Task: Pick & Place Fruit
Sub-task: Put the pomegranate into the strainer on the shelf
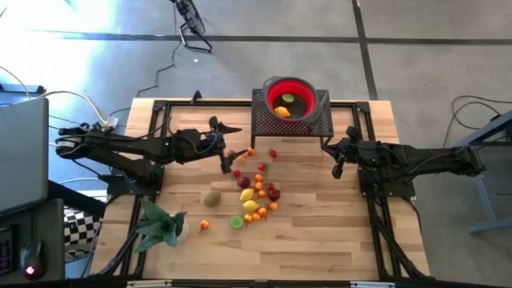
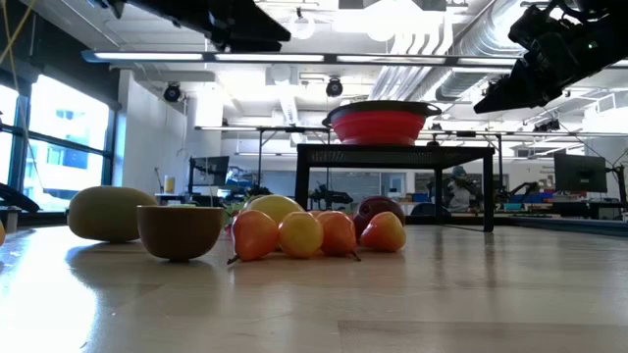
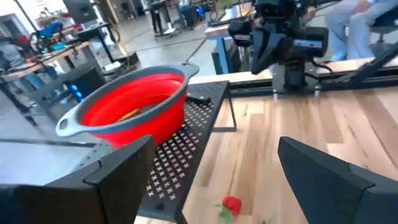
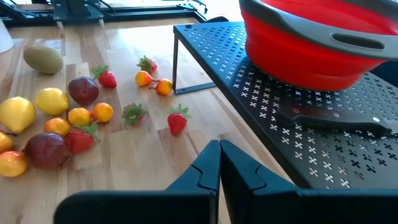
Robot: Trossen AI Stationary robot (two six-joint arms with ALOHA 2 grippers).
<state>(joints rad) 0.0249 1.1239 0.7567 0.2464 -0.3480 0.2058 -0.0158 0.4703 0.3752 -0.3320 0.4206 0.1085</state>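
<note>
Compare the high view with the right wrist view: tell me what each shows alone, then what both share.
Only the high view: the left gripper, open and empty above the fruit, the plant, a lemon and a lime inside the bowl.
Only the right wrist view: a close-up of the right gripper, shut and empty.
Both: the bowl on its black stand, the kiwi, and the fruit pile with plums and strawberries on the table.
</note>
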